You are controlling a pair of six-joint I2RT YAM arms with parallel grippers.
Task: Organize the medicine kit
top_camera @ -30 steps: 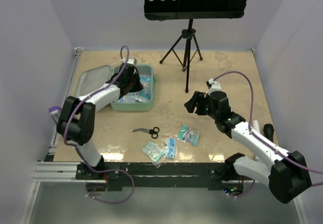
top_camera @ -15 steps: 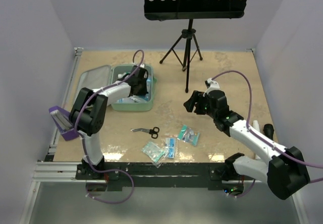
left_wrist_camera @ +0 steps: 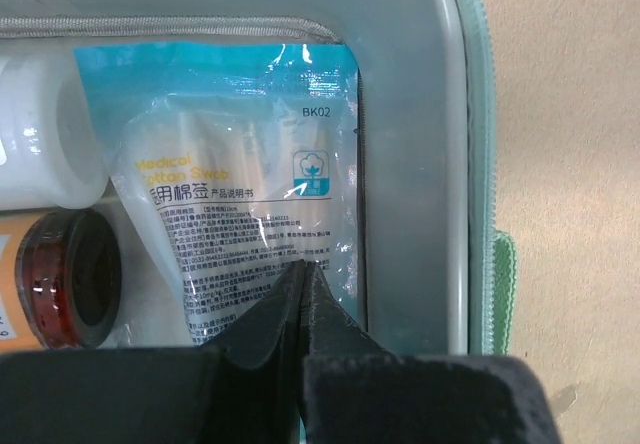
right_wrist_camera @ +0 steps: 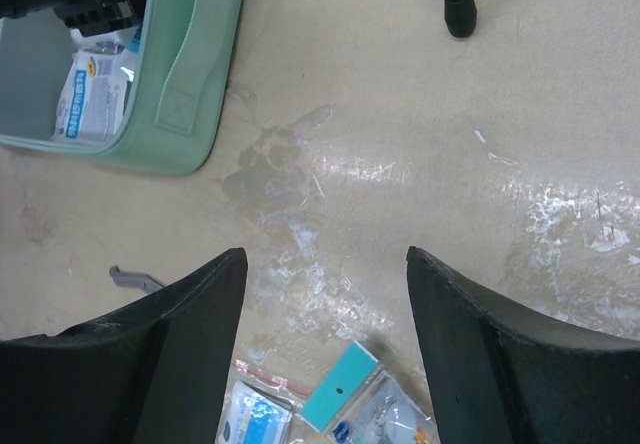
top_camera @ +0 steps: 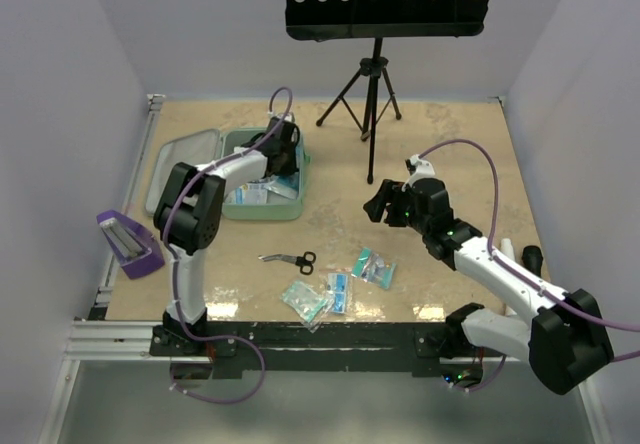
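Note:
The mint-green medicine kit point(top_camera: 262, 211) lies open at the back left, its lid point(top_camera: 180, 164) flat to the left. My left gripper point(top_camera: 283, 150) hangs over the tray's far right corner. In the left wrist view it point(left_wrist_camera: 303, 264) is shut and empty, its tips just above a blue cotton swab packet point(left_wrist_camera: 250, 184) lying against the kit's wall point(left_wrist_camera: 420, 164). A white bottle point(left_wrist_camera: 40, 134) and an amber bottle point(left_wrist_camera: 70, 279) lie beside the packet. My right gripper point(top_camera: 378, 207) is open and empty above bare table; its wrist view point(right_wrist_camera: 325, 254) shows the kit's corner point(right_wrist_camera: 195, 74).
Black-handled scissors point(top_camera: 290, 259) and three small packets point(top_camera: 373, 265), point(top_camera: 338, 290), point(top_camera: 305, 301) lie near the front middle. A purple holder point(top_camera: 130, 242) sits at the left edge. A music stand's tripod point(top_camera: 372, 94) stands at the back; one foot point(right_wrist_camera: 460, 14) shows in the right wrist view.
My left arm has swung right and farther back over the kit, uncovering the purple holder. The right arm has barely moved.

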